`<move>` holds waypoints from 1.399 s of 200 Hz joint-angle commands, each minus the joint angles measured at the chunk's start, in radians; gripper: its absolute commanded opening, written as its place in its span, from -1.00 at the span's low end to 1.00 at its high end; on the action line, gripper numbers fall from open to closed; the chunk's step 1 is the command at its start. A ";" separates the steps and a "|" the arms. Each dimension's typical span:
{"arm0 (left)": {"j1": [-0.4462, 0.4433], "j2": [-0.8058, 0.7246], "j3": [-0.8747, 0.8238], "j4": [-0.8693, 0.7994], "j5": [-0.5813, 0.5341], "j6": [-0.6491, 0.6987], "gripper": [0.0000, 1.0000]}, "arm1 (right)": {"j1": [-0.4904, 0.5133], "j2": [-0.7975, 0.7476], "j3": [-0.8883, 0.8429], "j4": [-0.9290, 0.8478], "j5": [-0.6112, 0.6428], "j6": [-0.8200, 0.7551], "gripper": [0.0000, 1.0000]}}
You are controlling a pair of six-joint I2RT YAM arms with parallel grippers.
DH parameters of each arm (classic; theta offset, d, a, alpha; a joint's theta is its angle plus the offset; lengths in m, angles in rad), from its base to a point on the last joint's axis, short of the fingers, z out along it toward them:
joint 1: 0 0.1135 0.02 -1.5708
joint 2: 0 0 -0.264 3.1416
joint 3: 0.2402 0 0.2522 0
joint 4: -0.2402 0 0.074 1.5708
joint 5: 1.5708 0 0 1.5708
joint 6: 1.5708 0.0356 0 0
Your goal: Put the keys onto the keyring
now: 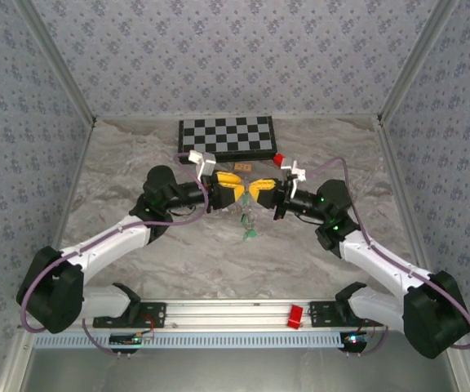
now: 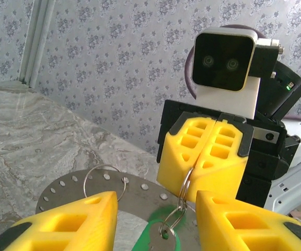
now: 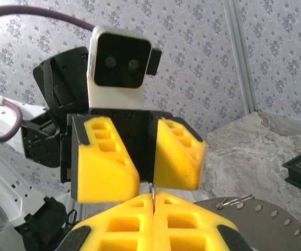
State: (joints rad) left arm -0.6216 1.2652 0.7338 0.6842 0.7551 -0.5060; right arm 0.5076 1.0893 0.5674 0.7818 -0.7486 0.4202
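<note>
Our right gripper [image 2: 211, 157] is clamped on the keyring [image 2: 184, 185], and our left gripper [image 2: 157, 205] has its jaws apart. A key [image 2: 153, 230] dangles at 6 o'clock. We should close on its head squarely, without tugging the ring.

Keyring [image 2: 184, 186] in right tool [image 2: 203, 157], keys [image 1: 250, 234] hanging below

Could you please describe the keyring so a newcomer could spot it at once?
Just in front of the checkerboard at the table's far edge, the yellow-fingered left gripper faces the right gripper. The keyring is the thin silvery wire loop pinched in the right one, a green-headed key dangling from it.
</note>
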 commanded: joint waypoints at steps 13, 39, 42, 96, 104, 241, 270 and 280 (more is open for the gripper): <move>0.001 -0.007 -0.017 0.031 0.010 0.018 -0.21 | -0.024 -0.003 0.022 0.123 -0.015 0.058 -1.00; -0.001 0.008 -0.017 0.032 0.007 0.013 -0.41 | -0.027 0.000 0.020 0.146 -0.024 0.075 -1.00; -0.001 0.011 -0.014 0.033 0.007 0.012 -0.43 | -0.027 0.002 0.020 0.149 -0.026 0.078 -1.00; -0.020 0.045 0.015 0.034 0.040 0.014 -0.38 | -0.027 0.011 0.021 0.160 -0.032 0.086 -1.00; -0.020 0.041 0.015 0.034 0.036 0.014 -0.38 | -0.027 0.011 0.021 0.158 -0.032 0.086 -1.00; -0.018 0.026 0.072 -0.015 0.045 0.041 -0.40 | -0.022 0.025 0.023 0.154 -0.038 0.082 -1.00; -0.022 0.050 0.086 -0.045 0.042 0.055 -0.43 | -0.020 0.027 0.023 0.163 -0.043 0.088 -1.00; -0.024 0.057 0.087 -0.054 0.056 0.059 -0.51 | -0.021 0.025 0.023 0.165 -0.041 0.088 -1.00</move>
State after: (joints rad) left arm -0.6361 1.3033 0.7761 0.6464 0.7746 -0.4709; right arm 0.4839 1.1183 0.5674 0.8810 -0.7753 0.4911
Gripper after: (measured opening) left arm 0.278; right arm 0.040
